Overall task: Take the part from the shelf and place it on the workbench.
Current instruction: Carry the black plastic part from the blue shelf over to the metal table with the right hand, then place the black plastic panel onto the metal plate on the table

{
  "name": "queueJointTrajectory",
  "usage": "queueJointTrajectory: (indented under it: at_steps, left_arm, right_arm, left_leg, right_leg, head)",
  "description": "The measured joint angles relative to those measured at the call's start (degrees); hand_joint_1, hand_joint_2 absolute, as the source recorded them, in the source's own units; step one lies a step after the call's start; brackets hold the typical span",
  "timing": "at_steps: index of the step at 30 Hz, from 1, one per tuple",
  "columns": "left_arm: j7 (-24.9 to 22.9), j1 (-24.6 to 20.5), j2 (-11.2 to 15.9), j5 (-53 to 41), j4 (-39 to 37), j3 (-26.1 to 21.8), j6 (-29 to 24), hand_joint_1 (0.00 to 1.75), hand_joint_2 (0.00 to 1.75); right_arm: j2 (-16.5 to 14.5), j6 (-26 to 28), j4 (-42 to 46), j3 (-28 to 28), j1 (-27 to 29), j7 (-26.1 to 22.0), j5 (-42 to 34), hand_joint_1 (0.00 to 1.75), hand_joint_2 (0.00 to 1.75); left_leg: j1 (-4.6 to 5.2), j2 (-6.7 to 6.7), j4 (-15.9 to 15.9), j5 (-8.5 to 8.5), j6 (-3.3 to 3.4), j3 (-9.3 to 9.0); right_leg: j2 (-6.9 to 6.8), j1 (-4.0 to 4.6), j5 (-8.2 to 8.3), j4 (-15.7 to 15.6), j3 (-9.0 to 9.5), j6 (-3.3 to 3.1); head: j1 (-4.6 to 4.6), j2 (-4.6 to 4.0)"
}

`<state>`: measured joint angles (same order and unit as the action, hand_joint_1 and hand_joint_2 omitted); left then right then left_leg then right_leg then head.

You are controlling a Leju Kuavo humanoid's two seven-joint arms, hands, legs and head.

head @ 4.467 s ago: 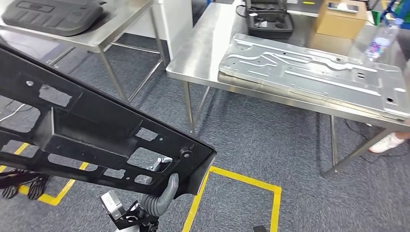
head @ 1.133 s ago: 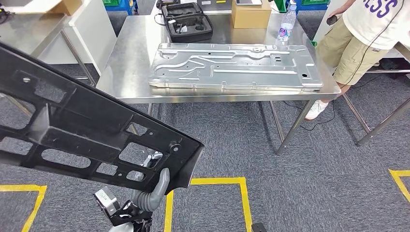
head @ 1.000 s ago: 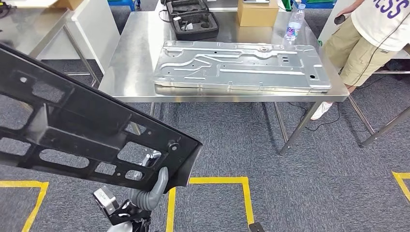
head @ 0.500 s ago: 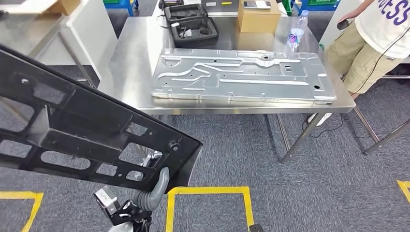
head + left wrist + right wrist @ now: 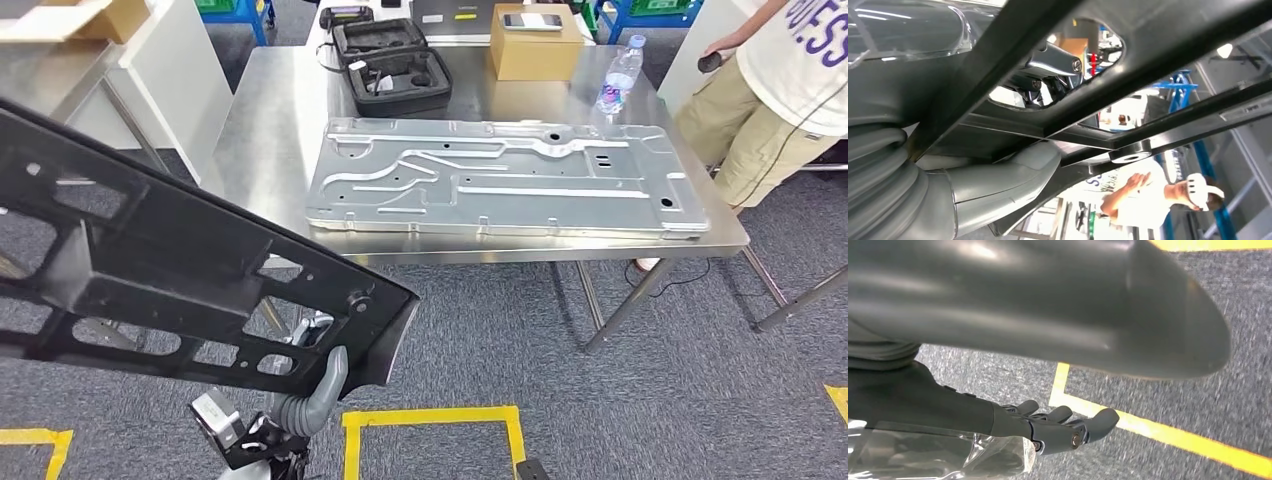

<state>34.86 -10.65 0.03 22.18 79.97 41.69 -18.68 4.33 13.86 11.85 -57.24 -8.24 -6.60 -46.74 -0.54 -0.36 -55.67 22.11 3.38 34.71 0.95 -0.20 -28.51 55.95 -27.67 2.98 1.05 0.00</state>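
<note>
Part [image 5: 170, 270] off shelf, gripped by left hand [image 5: 318, 395] at its edge — right hand [image 5: 1063, 427] hangs empty, fingers loosely apart. Not yet on counter [image 5: 270, 140]; approach & set-down left.

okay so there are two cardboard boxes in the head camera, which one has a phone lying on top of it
The closed cardboard box at the far edge of the steel workbench, left of the water bottle. A phone lies flat on it. The other box, top left, is open.

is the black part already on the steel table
No, the black part is off the steel table, held by the left hand above the carpet.
</note>
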Motion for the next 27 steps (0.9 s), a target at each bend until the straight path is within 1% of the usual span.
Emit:
queueJointTrajectory:
  at_steps: [1,2,3,4,5,6,7,8,9,10,11,12,14,15,16,17,19,20,21,22,23,24,25,26,27]
  left_arm:
    - [-0.1,-0.1,0.0,-0.1,0.3,0.0,0.0,1.75,1.75]
    - [-0.2,-0.2,0.0,-0.2,0.5,0.0,-0.1,1.75,1.75]
    - [-0.3,-0.2,0.0,-0.3,0.7,0.0,-0.1,1.75,1.75]
    - [-0.3,-0.2,0.0,-0.4,0.8,0.0,-0.1,1.75,1.75]
    - [-0.4,-0.2,0.1,-0.5,0.8,0.0,-0.1,1.75,1.75]
    - [-0.4,-0.2,0.1,-0.5,0.9,0.0,-0.1,1.75,1.75]
    - [-0.4,-0.2,0.1,-0.6,0.9,0.0,-0.1,1.75,1.75]
    - [-0.4,-0.2,0.1,-0.6,1.0,0.0,-0.1,1.75,1.75]
    - [-0.4,-0.2,0.1,-0.7,1.1,0.0,-0.1,1.75,1.75]
    - [-0.4,-0.2,0.1,-0.7,1.2,0.0,-0.1,1.75,1.75]
    - [-0.4,-0.3,0.1,-0.8,1.3,0.0,-0.1,1.75,1.75]
    - [-0.5,-0.3,0.1,-0.8,1.5,0.0,-0.1,1.75,1.75]
    - [-0.5,-0.4,0.2,-0.9,1.8,0.1,-0.1,1.75,1.75]
    - [-0.6,-0.5,0.3,-1.0,2.0,0.1,-0.1,1.75,1.75]
    - [-0.6,-0.6,0.3,-1.0,2.1,0.2,-0.1,1.75,1.75]
    - [-0.6,-0.7,0.3,-1.1,2.2,0.2,-0.1,1.75,1.75]
    - [-0.6,-0.7,0.4,-1.2,2.4,0.2,-0.1,1.75,1.75]
    - [-0.6,-0.6,0.4,-1.3,2.4,0.2,-0.1,1.75,1.75]
    - [-0.6,-0.6,0.5,-1.4,2.4,0.3,-0.1,1.75,1.75]
    - [-0.6,-0.6,0.5,-1.5,2.4,0.3,-0.1,1.75,1.75]
    - [-0.6,-0.6,0.6,-1.7,2.5,0.3,-0.1,1.75,1.75]
    - [-0.6,-0.6,0.6,-1.8,2.6,0.4,-0.1,1.75,1.75]
    - [-0.6,-0.7,0.6,-2.0,2.7,0.4,-0.1,1.75,1.75]
    - [-0.6,-0.8,0.6,-2.1,2.9,0.4,-0.1,1.75,1.75]
    - [-0.7,-0.9,0.7,-2.3,3.0,0.4,-0.1,1.75,1.75]
  right_arm:
    - [0.0,0.0,0.0,0.0,-0.1,0.0,0.0,0.0,0.0]
    - [0.0,0.0,0.0,0.0,-0.1,0.0,0.0,0.0,0.0]
    - [0.0,0.0,0.0,0.0,-0.1,-0.1,0.0,0.0,0.0]
    - [-0.1,0.0,0.0,0.0,-0.1,-0.1,0.0,0.0,0.0]
    - [-0.1,0.0,0.0,0.0,0.0,-0.1,0.0,0.0,0.0]
    - [0.0,0.0,0.0,0.0,0.1,0.0,0.1,0.0,0.0]
    - [0.0,0.0,0.0,0.0,0.1,0.0,0.1,0.0,0.0]
    - [0.0,0.0,0.0,0.0,0.1,0.0,0.1,0.0,0.0]
    - [0.1,0.0,0.0,0.0,0.1,0.0,0.2,0.0,0.0]
    - [0.1,0.0,0.0,0.0,0.1,0.0,0.3,0.0,0.0]
    - [0.1,0.0,0.0,0.0,0.2,0.0,0.4,0.0,0.0]
    - [0.1,0.0,0.0,0.0,0.2,0.0,0.5,0.0,0.0]
    - [0.1,0.0,0.0,0.0,0.1,0.1,0.6,0.0,0.0]
    - [0.1,0.0,0.0,0.0,0.1,0.1,0.6,0.0,0.0]
    - [0.1,0.0,0.0,0.0,0.0,0.1,0.6,0.0,0.0]
    - [0.1,0.0,0.0,0.0,-0.1,0.0,0.6,0.0,0.0]
    - [0.2,0.0,0.0,0.0,-0.1,0.0,0.6,0.0,0.0]
    - [0.2,0.0,0.0,0.0,0.0,0.0,0.6,0.0,0.0]
    - [0.2,0.0,0.0,0.0,0.0,0.0,0.6,0.0,0.0]
    - [0.2,0.0,0.0,0.0,0.1,0.0,0.6,0.0,0.0]
    - [0.1,0.0,0.0,0.0,0.1,-0.1,0.6,0.0,0.0]
    - [0.1,0.0,0.0,0.0,0.1,-0.1,0.6,0.0,0.0]
    - [0.1,0.0,0.0,0.0,0.0,-0.1,0.6,0.0,0.0]
    - [0.0,0.0,0.0,0.0,-0.1,-0.1,0.7,0.0,0.0]
    - [-0.1,0.0,0.0,0.0,-0.2,0.0,0.7,0.0,0.0]
  left_leg:
    - [-0.06,0.01,0.1,0.19,0.32,-0.51]
    - [-0.12,0.03,0.2,0.46,0.55,-1.0]
    - [-0.1,0.05,0.2,0.85,0.73,-1.41]
    - [-0.08,0.02,0.2,1.29,0.83,-1.83]
    - [-0.05,-0.04,0.2,1.78,0.86,-2.36]
    - [-0.05,-0.12,0.2,2.32,0.87,-3.05]
    - [-0.06,-0.18,0.2,2.9,0.81,-3.84]
    - [-0.08,-0.23,0.3,3.51,0.69,-4.69]
    - [-0.09,-0.25,0.3,4.09,0.51,-5.36]
    - [0.0,-0.3,0.3,4.65,0.27,-5.96]
    - [0.15,-0.33,0.4,5.14,-0.05,-6.35]
    - [0.29,-0.36,0.3,5.42,-0.39,-6.67]
    - [0.47,-0.34,-0.1,5.72,-1.0,-7.02]
    - [0.43,-0.28,-0.9,5.91,-1.19,-6.85]
    - [0.4,-0.21,-2.7,6.49,-1.34,-6.01]
    - [0.34,-0.15,-5.6,7.54,-1.46,-4.43]
    - [0.3,-0.08,-13.1,10.35,-1.67,0.16]
    - [0.31,-0.08,-15.9,11.38,-1.68,2.27]
    - [0.35,-0.08,-16.9,11.51,-1.61,3.57]
    - [0.46,-0.08,-15.9,10.44,-1.4,3.88]
    - [0.63,-0.08,-12.8,8.17,-1.06,3.2]
    - [0.88,-0.07,-8.7,5.19,-0.56,1.99]
    - [1.19,-0.07,-4.8,3.06,-0.09,0.85]
    - [1.44,-0.08,-2.0,1.76,0.25,0.0]
    - [1.63,-0.1,-0.4,1.21,0.54,-0.39]
  right_leg:
    - [-0.11,-0.09,-0.34,2.5,-1.29,0.16]
    - [-0.21,-0.18,-1.01,6.1,-3.45,0.32]
    - [-0.27,-0.22,-2.12,10.3,-6.18,0.48]
    - [-0.29,-0.26,-3.61,13.9,-8.87,0.63]
    - [-0.3,-0.27,-4.91,16.1,-10.97,0.71]
    - [-0.3,-0.28,-5.32,16.3,-12.16,0.73]
    - [-0.31,-0.29,-4.44,14.6,-12.39,0.69]
    - [-0.35,-0.3,-2.14,11.3,-11.77,0.59]
    - [-0.46,-0.3,1.14,7.2,-10.76,0.46]
    - [-0.61,-0.23,3.88,3.6,-9.88,0.28]
    - [-0.73,-0.12,5.96,1.2,-9.21,0.03]
    - [-0.79,-0.08,7.06,0.0,-8.91,-0.31]
    - [-0.7,-0.07,7.13,-0.4,-8.43,-1.1]
    - [-0.64,-0.15,6.97,-0.5,-8.11,-1.5]
    - [-0.61,-0.15,6.69,-0.6,-7.74,-1.83]
    - [-0.59,-0.14,6.46,-0.6,-7.41,-2.12]
    - [-0.58,0.09,5.89,-0.6,-6.99,-2.58]
    - [-0.54,0.23,5.61,-0.6,-6.76,-2.71]
    - [-0.49,0.38,5.29,-0.6,-6.43,-2.78]
    - [-0.42,0.52,4.94,-0.6,-5.96,-2.8]
    - [-0.36,0.66,4.56,-0.6,-5.38,-2.79]
    - [-0.32,0.74,4.17,-0.6,-4.82,-2.77]
    - [-0.29,0.88,3.8,-0.6,-4.32,-2.67]
    - [-0.27,0.95,3.49,-0.6,-4.04,-2.51]
    - [-0.27,0.99,3.32,-0.5,-3.91,-2.28]
  head:
    - [0.05,0.0]
    - [0.11,0.0]
    - [0.17,0.0]
    - [0.2,0.0]
    - [0.21,0.0]
    - [0.22,-0.01]
    - [0.23,-0.01]
    - [0.24,-0.01]
    - [0.25,-0.01]
    - [0.26,0.0]
    - [0.26,0.0]
    - [0.24,0.0]
    - [0.2,0.0]
    - [0.18,0.0]
    - [0.14,0.0]
    - [0.11,0.0]
    - [0.03,0.0]
    - [0.03,0.0]
    - [0.02,0.0]
    - [0.02,0.0]
    - [0.02,0.0]
    - [0.02,0.0]
    - [0.01,0.0]
    - [0.0,0.0]
    - [-0.02,0.0]
